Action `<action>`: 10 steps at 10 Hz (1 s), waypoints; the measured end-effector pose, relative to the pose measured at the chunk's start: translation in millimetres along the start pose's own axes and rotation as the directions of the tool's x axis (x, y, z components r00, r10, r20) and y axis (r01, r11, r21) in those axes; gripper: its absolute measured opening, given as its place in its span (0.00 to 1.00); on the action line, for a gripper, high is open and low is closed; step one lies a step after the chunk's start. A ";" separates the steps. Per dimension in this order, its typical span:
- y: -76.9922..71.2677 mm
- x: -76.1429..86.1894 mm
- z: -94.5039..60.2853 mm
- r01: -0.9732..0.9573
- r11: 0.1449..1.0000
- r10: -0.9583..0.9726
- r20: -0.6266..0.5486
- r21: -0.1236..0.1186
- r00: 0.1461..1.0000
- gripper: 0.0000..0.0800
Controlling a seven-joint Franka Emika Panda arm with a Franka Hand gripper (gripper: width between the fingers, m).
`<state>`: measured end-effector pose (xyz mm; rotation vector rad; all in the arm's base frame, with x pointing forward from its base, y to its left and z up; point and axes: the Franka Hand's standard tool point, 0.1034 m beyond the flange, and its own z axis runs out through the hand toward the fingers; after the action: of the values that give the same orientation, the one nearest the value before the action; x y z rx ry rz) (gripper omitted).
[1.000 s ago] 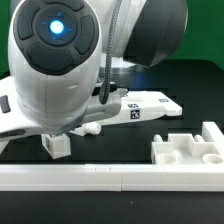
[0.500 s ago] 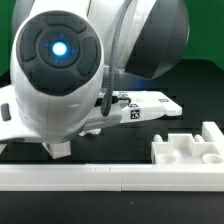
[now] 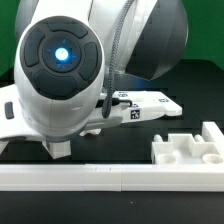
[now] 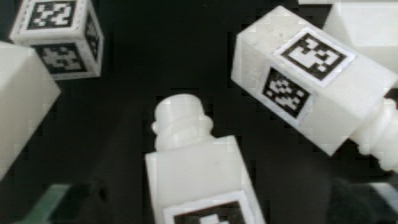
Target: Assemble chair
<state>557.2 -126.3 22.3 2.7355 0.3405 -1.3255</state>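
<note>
In the wrist view a white chair bar (image 4: pixel 199 170) with a ribbed peg end (image 4: pixel 178 115) and a tag (image 4: pixel 222 212) lies on the black table. It sits midway between the jaws of my gripper (image 4: pixel 214 205). The jaws stand wide apart with dark gaps on both sides of the bar, so the gripper is open. A second tagged chair piece (image 4: pixel 302 80) lies beside it, and another tagged piece (image 4: pixel 54 40) is farther off. In the exterior view the arm's body (image 3: pixel 60 80) hides the jaws. The boxy open seat frame (image 3: pixel 185 148) sits at the exterior view's right.
The long plain white rail (image 3: pixel 110 178) runs along the front of the table. A flat white board with a tag (image 3: pixel 150 105) lies behind the arm. A small white block (image 3: pixel 57 148) shows under the arm. Another white piece (image 4: pixel 15 100) lies near the bar.
The arm's body has come lower and a little toward the exterior view's right, now covering the pegged piece seen under it before. The parts on the table have not moved.
</note>
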 end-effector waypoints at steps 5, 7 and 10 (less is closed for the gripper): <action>-0.3 0.2 -1.5 0.000 1.000 0.000 -0.004 -0.002 1.000 0.35; -8.5 -12.0 -20.9 0.000 1.000 0.000 -0.027 -0.011 1.000 0.35; -28.6 -33.4 -84.4 -0.005 0.999 -0.004 -0.202 -0.047 0.979 0.35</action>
<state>594.9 -89.5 101.6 2.8356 0.3799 -1.0273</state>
